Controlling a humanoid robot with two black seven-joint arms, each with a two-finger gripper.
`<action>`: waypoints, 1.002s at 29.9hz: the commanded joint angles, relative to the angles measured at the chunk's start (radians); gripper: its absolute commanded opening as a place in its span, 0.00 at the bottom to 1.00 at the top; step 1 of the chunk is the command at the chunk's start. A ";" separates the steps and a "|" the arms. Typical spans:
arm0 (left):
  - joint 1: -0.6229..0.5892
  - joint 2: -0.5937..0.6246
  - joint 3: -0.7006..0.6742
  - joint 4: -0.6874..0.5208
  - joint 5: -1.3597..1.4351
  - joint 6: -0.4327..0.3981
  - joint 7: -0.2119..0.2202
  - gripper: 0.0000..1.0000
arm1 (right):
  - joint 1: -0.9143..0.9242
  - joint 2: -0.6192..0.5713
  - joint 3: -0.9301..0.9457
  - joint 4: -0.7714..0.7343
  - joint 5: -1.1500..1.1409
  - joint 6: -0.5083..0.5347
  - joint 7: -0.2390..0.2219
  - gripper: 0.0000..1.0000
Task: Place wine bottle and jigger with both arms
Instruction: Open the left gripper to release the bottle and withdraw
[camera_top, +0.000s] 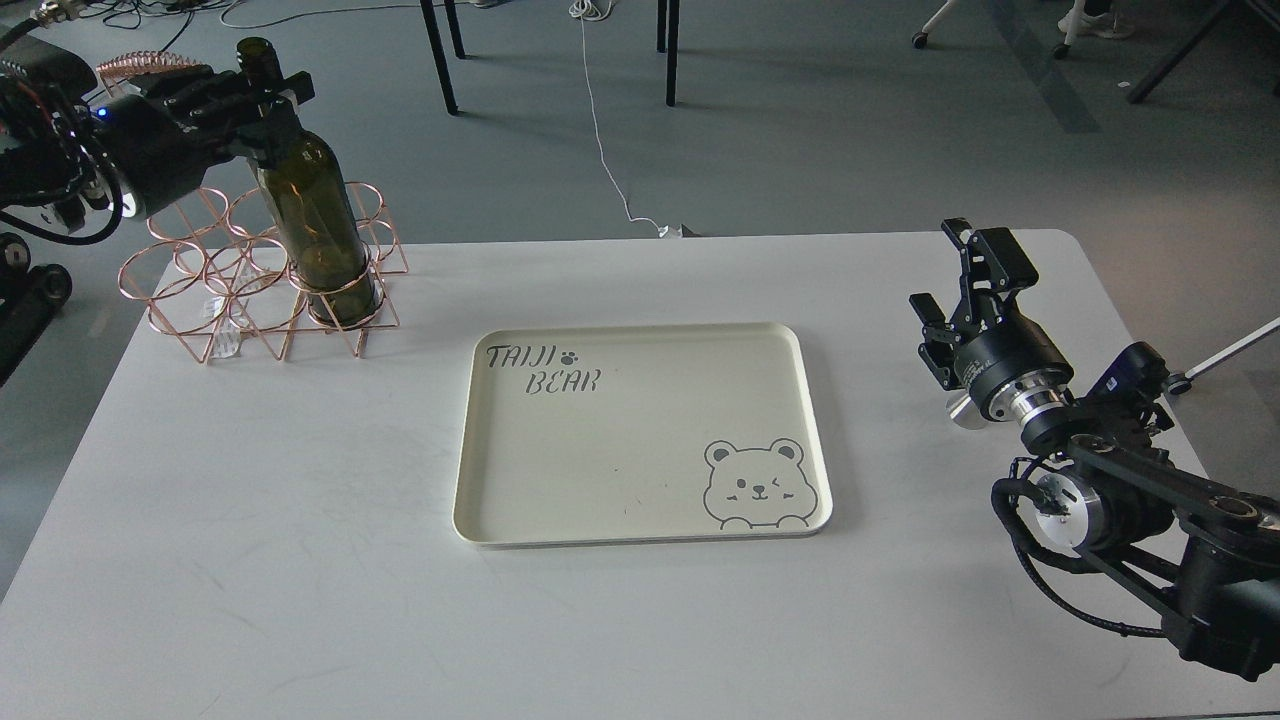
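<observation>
The dark olive-green wine bottle (318, 225) stands slightly tilted with its base inside the front right ring of a copper wire rack (205, 290). My left gripper (258, 92) is shut around the bottle's neck, just below the mouth. My right gripper (952, 288) hovers over the table's right side with its fingers apart and nothing between them. A small shiny silver piece (962, 410), the jigger, shows just below my right wrist; most of it is hidden by the wrist.
A cream tray (480, 440) with a bear drawing and "TAIJI BEAR" lettering lies in the middle of the white table (250, 560). The rack stands at the back left corner. Chair legs and a cable are on the floor beyond the table.
</observation>
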 joint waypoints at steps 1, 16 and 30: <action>0.020 -0.002 -0.002 0.018 -0.001 0.014 0.000 0.28 | 0.000 0.000 0.000 0.000 0.000 0.000 0.000 0.99; 0.033 -0.017 -0.002 0.023 -0.005 0.017 0.000 0.80 | 0.000 0.000 0.000 0.000 0.000 0.000 0.000 0.99; -0.023 0.069 -0.015 -0.040 -0.204 0.045 0.000 0.98 | 0.000 0.000 0.000 0.003 -0.002 0.002 0.000 0.99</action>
